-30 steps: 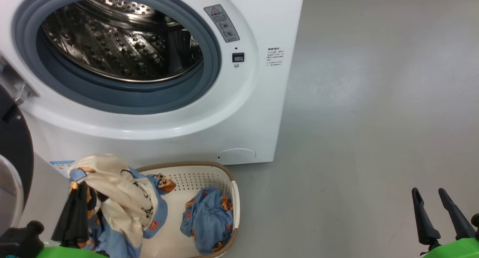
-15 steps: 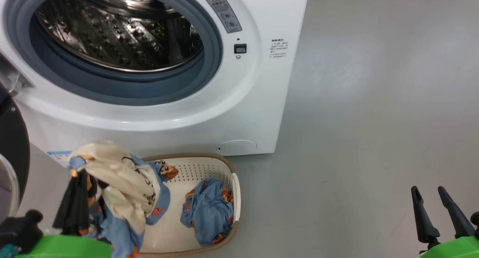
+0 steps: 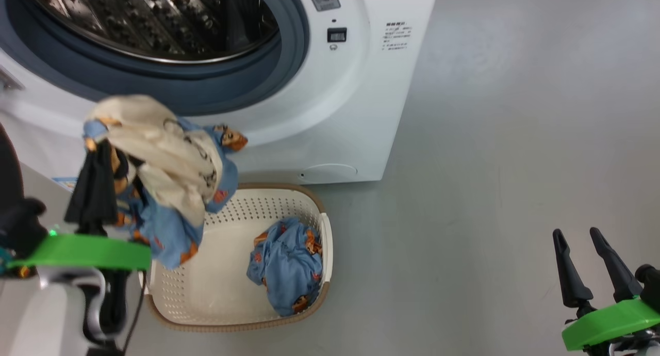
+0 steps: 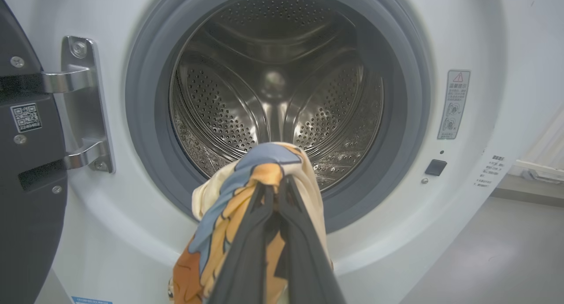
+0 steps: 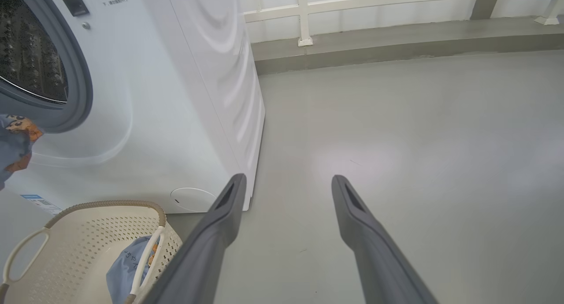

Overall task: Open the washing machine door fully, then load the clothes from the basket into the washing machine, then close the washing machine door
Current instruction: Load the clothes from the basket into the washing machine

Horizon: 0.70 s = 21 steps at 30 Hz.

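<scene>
With the door [image 4: 26,172] open at far left, my left gripper [image 4: 275,185] pinches one bundle [image 3: 165,165] below the washing machine [image 3: 330,103] mouth, the other bundle [image 3: 286,265] waits in the basket [image 3: 268,187] at lower centre, and my right gripper [image 3: 575,232] is spread, empty.

Glossy black round door [image 4: 26,216] cut by left edge, perforated steel drum [image 3: 154,20] cropped at top, small black printed lines [image 3: 397,35] unreadable

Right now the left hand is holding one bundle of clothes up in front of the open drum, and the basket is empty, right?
Not quite. The basket is not empty: a second blue bundle lies in it, as the head view shows. The left hand does hold one bundle up before the open drum.
</scene>
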Tool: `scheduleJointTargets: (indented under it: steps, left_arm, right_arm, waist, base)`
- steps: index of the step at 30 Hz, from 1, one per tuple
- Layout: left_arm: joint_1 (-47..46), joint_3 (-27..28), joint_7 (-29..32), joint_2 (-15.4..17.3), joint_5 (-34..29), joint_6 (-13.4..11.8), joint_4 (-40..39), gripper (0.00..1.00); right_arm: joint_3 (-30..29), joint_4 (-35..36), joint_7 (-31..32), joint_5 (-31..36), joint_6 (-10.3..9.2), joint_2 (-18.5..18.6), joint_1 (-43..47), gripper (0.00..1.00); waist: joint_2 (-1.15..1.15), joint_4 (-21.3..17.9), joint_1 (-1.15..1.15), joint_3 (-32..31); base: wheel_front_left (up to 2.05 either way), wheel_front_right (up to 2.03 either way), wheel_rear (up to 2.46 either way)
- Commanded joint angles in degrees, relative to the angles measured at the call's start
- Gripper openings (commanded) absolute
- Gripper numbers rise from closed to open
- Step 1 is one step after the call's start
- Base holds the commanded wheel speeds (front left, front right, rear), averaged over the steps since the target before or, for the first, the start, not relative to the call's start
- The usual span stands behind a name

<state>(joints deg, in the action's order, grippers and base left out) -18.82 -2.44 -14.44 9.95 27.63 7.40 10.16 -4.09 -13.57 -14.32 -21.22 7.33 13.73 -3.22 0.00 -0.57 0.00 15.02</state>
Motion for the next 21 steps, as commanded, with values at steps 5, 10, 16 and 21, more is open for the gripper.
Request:
scheduleJointTargets:
  steps: [5, 10, 16, 21]
  left_arm:
    - [-10.5, 2.2, -0.6, 2.3, 1.7, 0.1, 2.8, 0.00]
    - [-18.8, 1.2, -0.6, 3.1, 1.7, 0.1, 7.9, 0.00]
    - [-26.9, -0.2, -0.6, 4.6, 1.5, 0.1, 13.9, 0.00]
    - [-30.9, -1.0, -0.6, 5.4, 1.7, 0.1, 18.2, 0.00]
  right_arm:
    - [1.8, 1.4, -0.7, 0.7, 0.16, 0.7, -2.7, 1.00]
    - [2.6, 1.5, -0.7, 0.9, 0.16, 0.3, -4.9, 1.00]
    - [4.4, 1.7, -0.7, 1.3, 0.16, -0.5, -7.8, 1.00]
    - [5.3, 1.8, -0.7, 1.4, 0.16, -1.4, -8.8, 1.00]
  waist:
    - [0.00, 0.1, 0.00, 3.9]
    - [0.00, -0.5, 0.00, 6.7]
    - [0.00, -2.3, 0.00, 9.7]
    - [0.00, -3.8, 0.00, 11.1]
  base:
    - [0.00, 0.00, 0.00]
    - [0.00, 0.00, 0.00]
    - [0.00, 0.00, 0.00]
    - [0.00, 0.00, 0.00]
